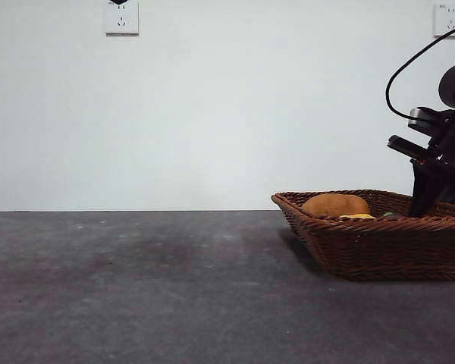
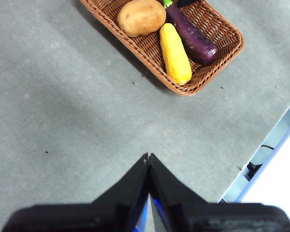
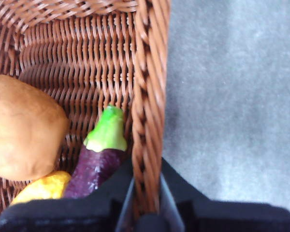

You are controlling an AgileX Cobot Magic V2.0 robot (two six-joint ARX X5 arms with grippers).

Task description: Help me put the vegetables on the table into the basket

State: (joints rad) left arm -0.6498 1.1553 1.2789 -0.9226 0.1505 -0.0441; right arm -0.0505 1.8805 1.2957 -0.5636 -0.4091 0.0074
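We see our right arm (image 1: 440, 144) coming in from high at the right edge of the front view, big and dark, tilted downward, a black cable looping above it. Its claw, our right gripper (image 3: 146, 181), points down, and in the right wrist view its two black jaws stand slightly apart, one on each side of a woven rim that runs up between them. Our left gripper (image 2: 148, 157) hangs high over bare grey surface, well apart from the right one, its two jaws pressed together to a single point with nothing between them
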